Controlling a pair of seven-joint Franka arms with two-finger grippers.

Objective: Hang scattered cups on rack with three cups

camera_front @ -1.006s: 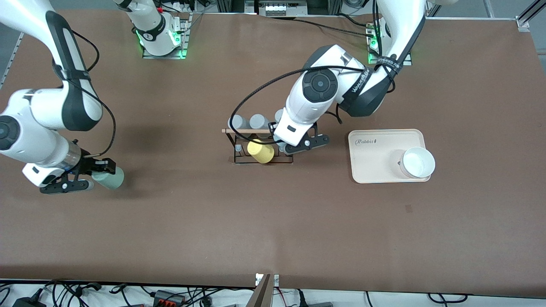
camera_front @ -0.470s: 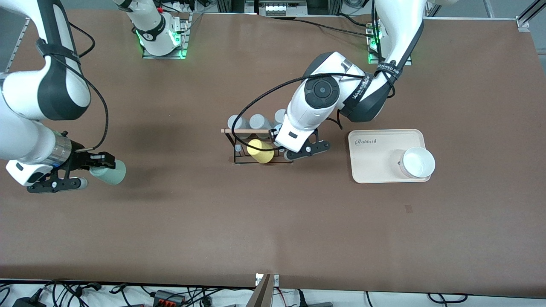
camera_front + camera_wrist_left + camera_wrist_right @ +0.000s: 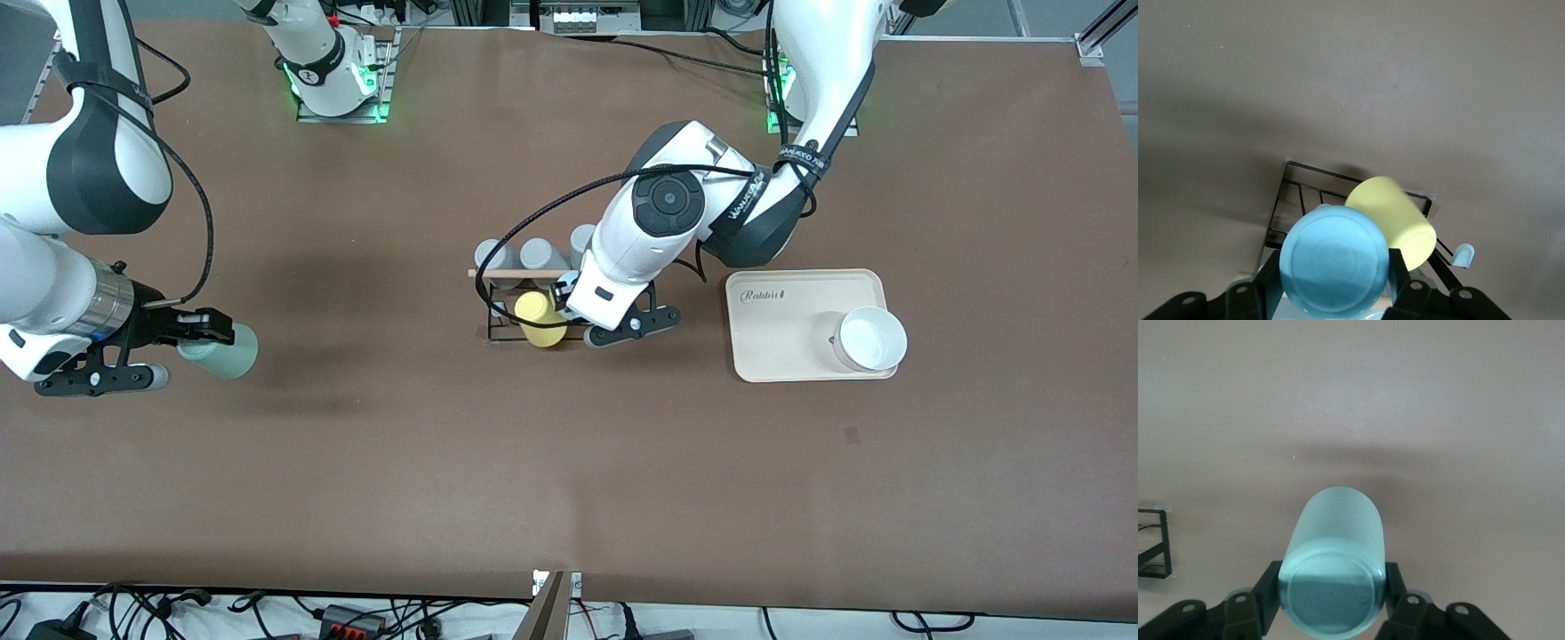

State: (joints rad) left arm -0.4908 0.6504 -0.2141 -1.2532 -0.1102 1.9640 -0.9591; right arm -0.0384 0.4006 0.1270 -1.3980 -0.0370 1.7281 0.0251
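Observation:
My left gripper (image 3: 569, 307) is shut on the light blue cup (image 3: 1335, 267) and holds it, base toward the wrist camera, over the black wire rack (image 3: 502, 324). The rack's wooden rod (image 3: 520, 274) runs across its top. Three grey cups (image 3: 536, 253) stand in a row on the rack, farther from the front camera. My right gripper (image 3: 191, 342) is shut on the pale mint green cup (image 3: 222, 351), held upside down over the table toward the right arm's end. The mint cup also shows in the right wrist view (image 3: 1335, 567).
A yellow cup (image 3: 538, 318) lies tilted in the rack, right beside the blue cup (image 3: 1395, 220). A cream tray (image 3: 782, 347) with a white bowl (image 3: 871, 338) sits toward the left arm's end. A rack corner (image 3: 1155, 543) shows in the right wrist view.
My right gripper has lifted the mint cup and moved farther toward the right arm's end. My left gripper has shifted slightly over the rack, and the yellow cup now looks more upright.

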